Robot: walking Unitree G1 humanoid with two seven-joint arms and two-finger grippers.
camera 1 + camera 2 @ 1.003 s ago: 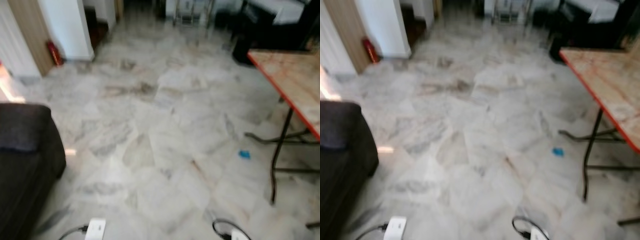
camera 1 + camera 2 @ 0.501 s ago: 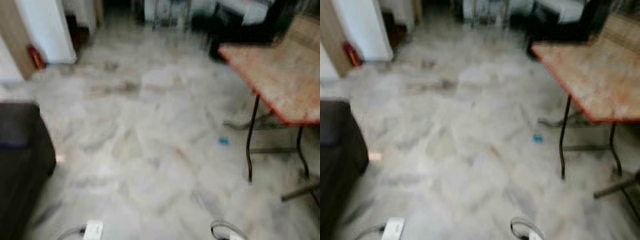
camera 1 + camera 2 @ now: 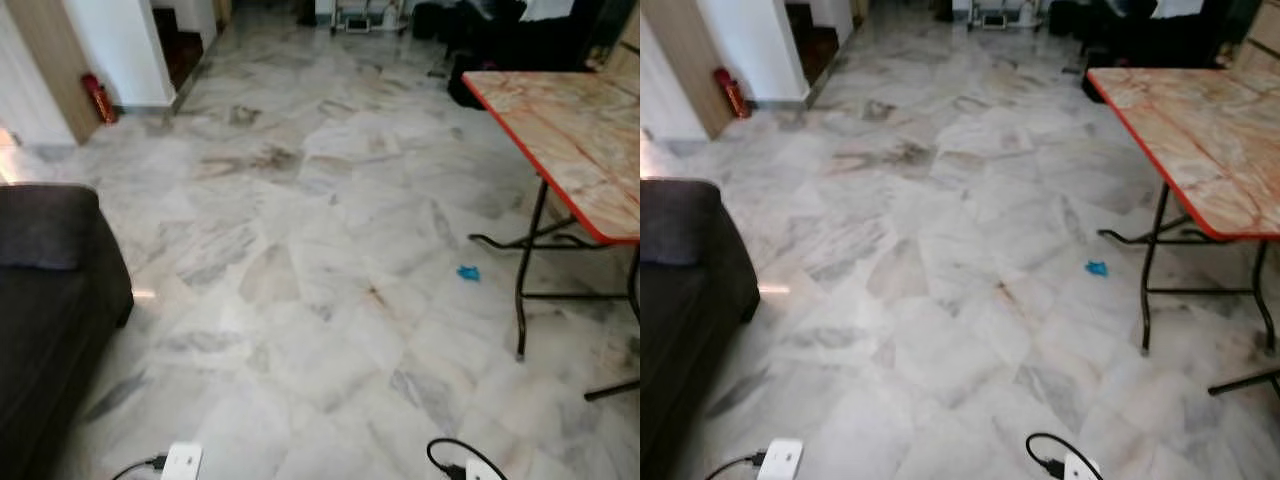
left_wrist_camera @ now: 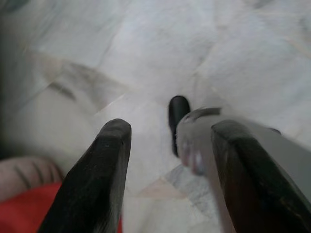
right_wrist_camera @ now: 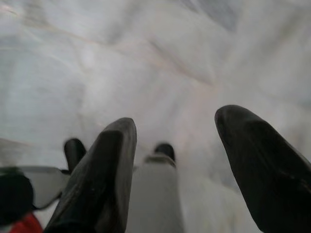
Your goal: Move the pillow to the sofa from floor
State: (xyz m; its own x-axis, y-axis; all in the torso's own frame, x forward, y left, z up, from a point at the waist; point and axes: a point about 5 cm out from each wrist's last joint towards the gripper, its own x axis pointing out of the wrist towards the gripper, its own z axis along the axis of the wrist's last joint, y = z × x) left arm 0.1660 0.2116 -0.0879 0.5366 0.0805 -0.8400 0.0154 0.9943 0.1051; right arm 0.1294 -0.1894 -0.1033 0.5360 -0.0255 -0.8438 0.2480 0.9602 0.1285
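A dark grey fabric sofa [image 3: 50, 300] sits at lower left on the grey-veined marble floor [image 3: 320, 250]. The left gripper [image 4: 167, 160] and right gripper [image 5: 177, 155] hang with jaws apart, empty.

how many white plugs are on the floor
0. The two white things in view, one on the robot's left and the other on its right, are parts of the robot. Some may lie out of frame.

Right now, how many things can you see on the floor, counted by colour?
Black: 1, the sofa
Red: 1, the fire extinguisher
Orange-edged: 1, the folding table
Blue: 1, the small scrap
White: 0
Total: 4
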